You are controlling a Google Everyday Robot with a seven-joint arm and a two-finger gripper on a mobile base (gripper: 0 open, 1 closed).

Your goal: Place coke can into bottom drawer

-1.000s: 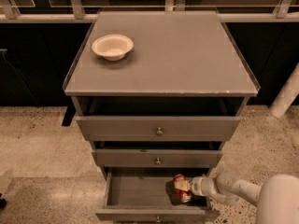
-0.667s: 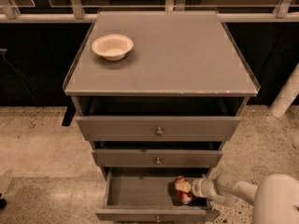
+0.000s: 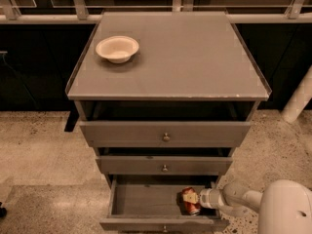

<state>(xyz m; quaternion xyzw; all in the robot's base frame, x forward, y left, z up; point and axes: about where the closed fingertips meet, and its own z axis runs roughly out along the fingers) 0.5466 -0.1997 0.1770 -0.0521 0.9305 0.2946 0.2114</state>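
Speckled flooring surrounds a grey cabinet whose surface point(image 3: 195, 57) carries a cream bowl point(image 3: 117, 48), well above the open bottom drawer point(image 3: 141, 201). Inside that drawer, near its right end, is the coke can point(image 3: 190, 201), met from the right by the end effector point(image 3: 199, 199), which grips it. A careless retreat might topple the can or snag the drawer's wall.

We see the grey cabinet top point(image 3: 185, 57) carrying a cream bowl point(image 3: 117, 48) near its back-left corner. Cabinet stands on speckled floor point(image 3: 39, 150). Bottom drawer point(image 3: 141, 201) is open with the coke can point(image 3: 190, 200) inside at right, gripper point(image 3: 201, 199) against it.
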